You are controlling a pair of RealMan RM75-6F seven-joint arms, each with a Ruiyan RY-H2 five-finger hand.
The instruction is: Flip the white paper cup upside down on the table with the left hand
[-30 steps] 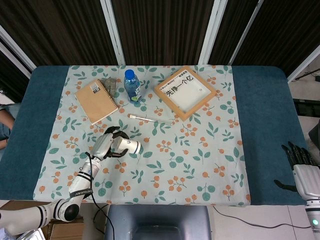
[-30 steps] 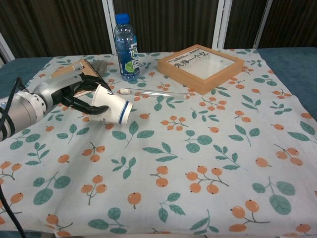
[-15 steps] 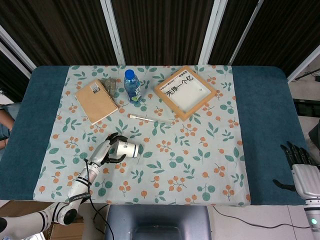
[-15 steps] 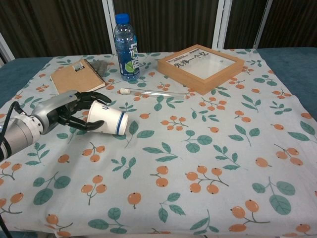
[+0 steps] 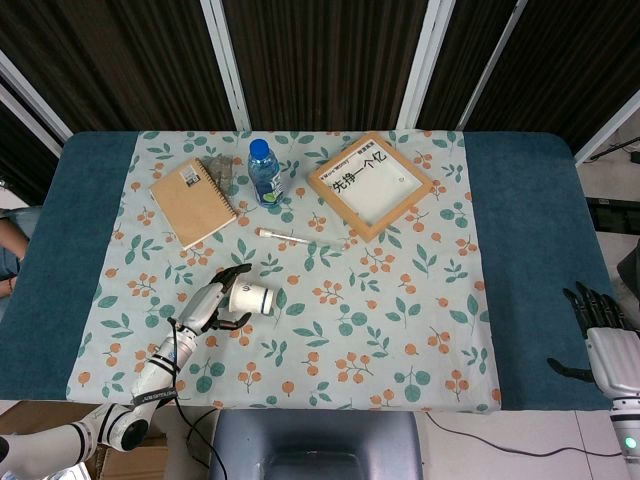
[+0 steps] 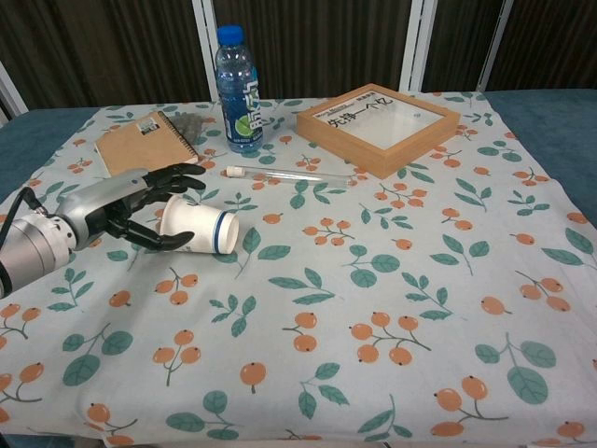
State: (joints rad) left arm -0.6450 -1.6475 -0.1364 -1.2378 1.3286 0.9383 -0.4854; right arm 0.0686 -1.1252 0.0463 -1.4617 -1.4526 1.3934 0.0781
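Observation:
The white paper cup (image 5: 253, 299) (image 6: 199, 229) with a blue band lies on its side on the flowered cloth. Its base points right and its mouth faces my left hand. My left hand (image 5: 214, 305) (image 6: 126, 213) sits just left of the cup, low over the table. Its fingers are spread apart around the mouth end and do not clasp the cup. My right hand (image 5: 603, 340) hangs beyond the table's right edge in the head view, fingers apart and holding nothing.
Behind the cup lie a glass tube (image 6: 289, 174), a blue water bottle (image 6: 237, 90), a brown notebook (image 6: 140, 140) and a wooden framed sign (image 6: 378, 114). The flowered cloth (image 6: 392, 308) covers the table's middle.
My left hand came down with the cup and laid it on its side on the cloth. Its fingers then spread and loosened from the cup. The right hand stayed put.

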